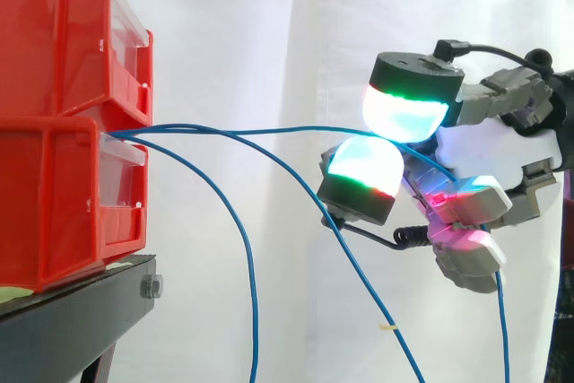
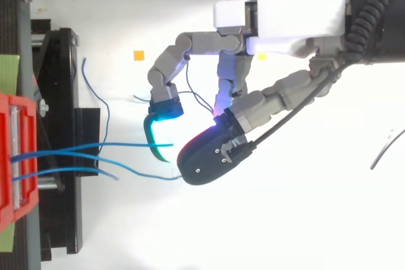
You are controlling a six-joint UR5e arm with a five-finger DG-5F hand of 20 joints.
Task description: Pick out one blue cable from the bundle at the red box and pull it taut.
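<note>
Two glowing fingertips point(image 1: 404, 112) were pressed together on one blue cable point(image 1: 305, 128), a pinch that singled it out from the bundle. The hand point(image 1: 489, 154) sat level with the bin front, apparently so any pull would run straight. From the pinch the cable ran nearly level, faintly wavy and probably not quite taut, to the lower red bin point(image 1: 54, 204) on the black stand point(image 1: 81, 311). The other blue cables point(image 1: 249, 293) drooped slack.

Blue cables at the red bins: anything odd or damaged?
Nothing damaged. One blue cable runs almost level from the lower red bin to the hand, pinched between its pads; the other cables hang slack.
</note>
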